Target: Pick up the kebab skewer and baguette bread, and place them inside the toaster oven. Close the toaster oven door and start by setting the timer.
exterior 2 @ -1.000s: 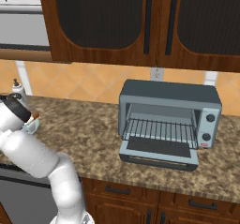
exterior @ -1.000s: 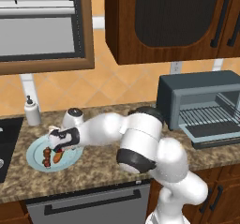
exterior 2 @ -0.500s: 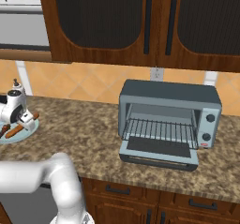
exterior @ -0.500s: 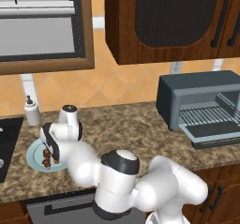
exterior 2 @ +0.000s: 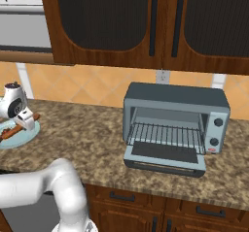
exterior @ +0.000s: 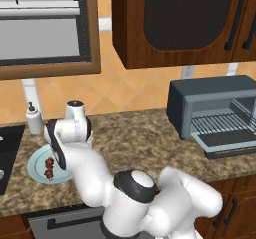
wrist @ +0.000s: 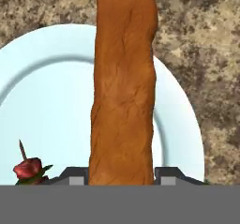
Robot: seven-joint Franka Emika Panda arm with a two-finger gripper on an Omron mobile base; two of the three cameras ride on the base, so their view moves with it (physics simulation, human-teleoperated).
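Observation:
In the hand view the long orange-brown baguette bread (wrist: 123,87) lies across the pale blue plate (wrist: 47,101) and runs down between my fingertips (wrist: 77,177). My gripper (wrist: 122,176) hangs straight over the plate, its jaws pressed against both sides of the loaf. The kebab skewer (wrist: 29,168) lies beside the loaf on the plate, its dark red chunks also visible from the left base (exterior: 49,167). From the right base my gripper (exterior 2: 24,122) sits over the baguette bread (exterior 2: 8,130). The toaster oven (exterior 2: 175,100) stands far right, its door (exterior 2: 165,156) folded down open.
A white soap bottle (exterior: 33,118) stands behind the plate (exterior: 37,165) against the wall. A dark recess (exterior: 7,148) borders the plate on the left. Speckled granite counter (exterior 2: 92,134) stretches between plate and oven. Wooden cabinets (exterior 2: 146,22) hang above.
The arm has swung down and left over the plate, and the jaws have narrowed from wide open onto the baguette. The oven and plate have not moved.

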